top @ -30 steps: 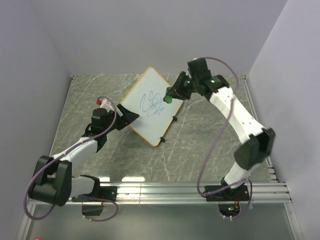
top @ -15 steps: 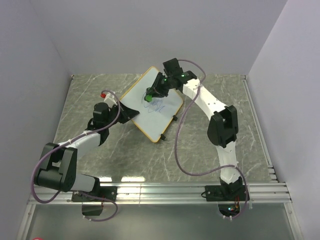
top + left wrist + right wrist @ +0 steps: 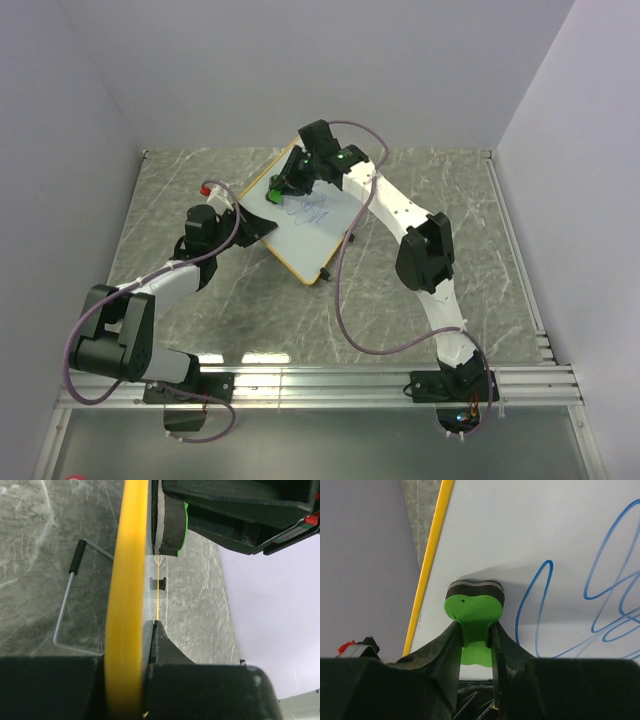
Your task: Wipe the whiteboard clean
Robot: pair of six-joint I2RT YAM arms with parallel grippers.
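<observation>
The whiteboard (image 3: 312, 252) lies tilted on the marble table, and blue scribbles (image 3: 308, 210) mark its middle. My left gripper (image 3: 256, 228) is shut on the board's left edge. In the left wrist view the orange-yellow frame (image 3: 127, 580) sits between the jaws of that gripper (image 3: 150, 626). My right gripper (image 3: 278, 190) is shut on a green eraser (image 3: 272, 196), whose dark felt presses on the board's upper left part. The right wrist view shows the eraser (image 3: 474, 611) pinched in that gripper (image 3: 476, 630), left of the blue scribbles (image 3: 600, 590) on the whiteboard (image 3: 545, 525).
Small black clips (image 3: 348, 237) sit on the board's lower right edge. A thin wire stand (image 3: 65, 610) shows behind the board in the left wrist view. Grey walls enclose the table on three sides, and an aluminium rail (image 3: 320, 380) runs along the near edge.
My right arm has swept left across the board with the eraser, from the right of the scribbles to the upper left. My left gripper has shut on the board's edge.
</observation>
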